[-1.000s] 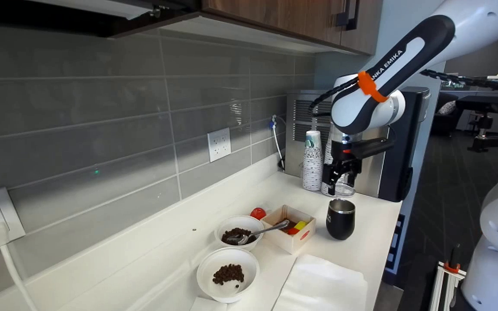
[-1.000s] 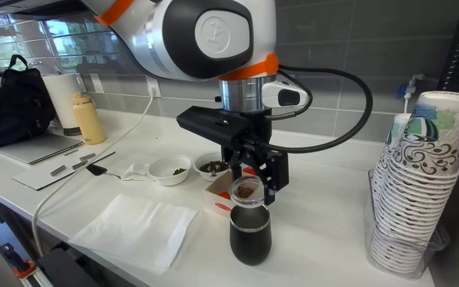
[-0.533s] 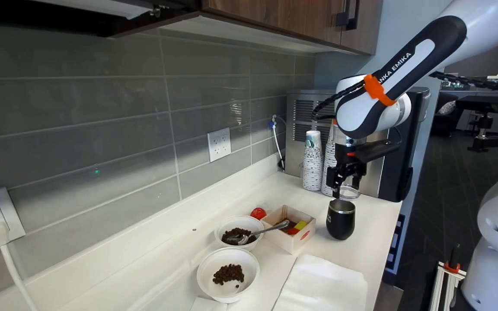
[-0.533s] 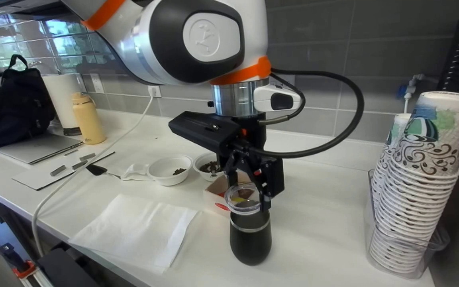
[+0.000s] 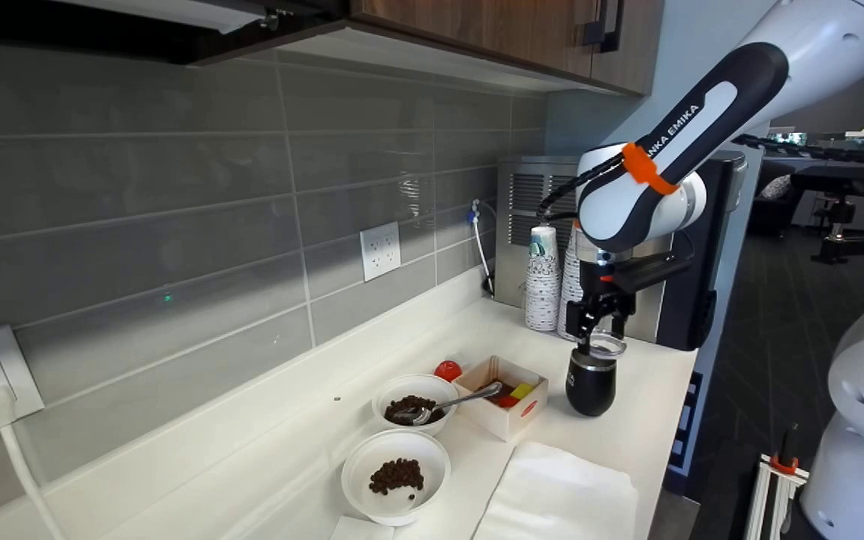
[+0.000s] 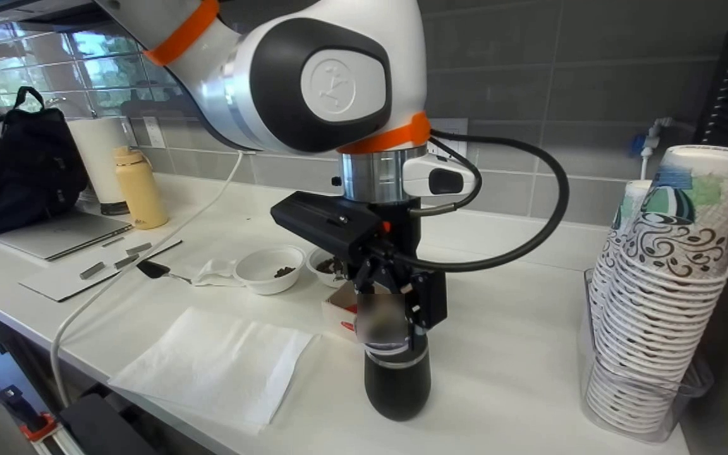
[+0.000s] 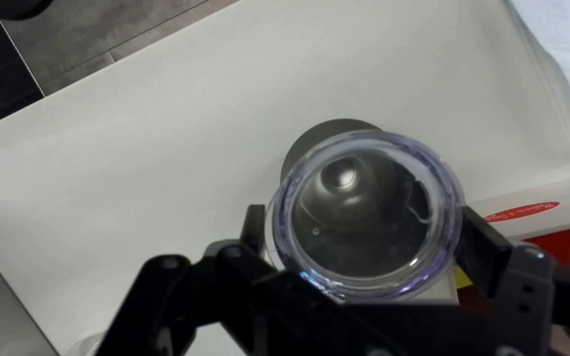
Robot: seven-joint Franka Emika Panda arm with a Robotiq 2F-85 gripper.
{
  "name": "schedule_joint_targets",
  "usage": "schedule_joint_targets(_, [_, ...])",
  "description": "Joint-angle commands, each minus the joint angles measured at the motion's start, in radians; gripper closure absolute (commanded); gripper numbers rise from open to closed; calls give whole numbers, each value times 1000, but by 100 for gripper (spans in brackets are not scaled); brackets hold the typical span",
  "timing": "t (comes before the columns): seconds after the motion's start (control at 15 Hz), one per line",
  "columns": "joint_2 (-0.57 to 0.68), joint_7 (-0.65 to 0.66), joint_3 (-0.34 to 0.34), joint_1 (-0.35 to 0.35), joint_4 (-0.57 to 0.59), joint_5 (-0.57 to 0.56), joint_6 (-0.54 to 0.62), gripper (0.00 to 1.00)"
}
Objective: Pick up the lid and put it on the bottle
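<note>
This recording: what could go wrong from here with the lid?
The lid may seat crooked: in the wrist view, the bottle shows past one side of it, hinting at misalignment, though perspective may contribute. The fingers hold it close to the bottle, so one might bump and tip the bottle.

Counter is brightly lit | wall tiles mirror strong daylight | lid has violet-blue glare | in an exterior view, a square patch is blurred
</note>
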Motion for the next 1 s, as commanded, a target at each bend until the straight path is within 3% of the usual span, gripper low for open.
schedule_joint_targets(0.0, [33,23,2,-4,1,-7,43,34])
schedule_joint_targets(0.93, [64,46,-2,-10,1,-9,109,34])
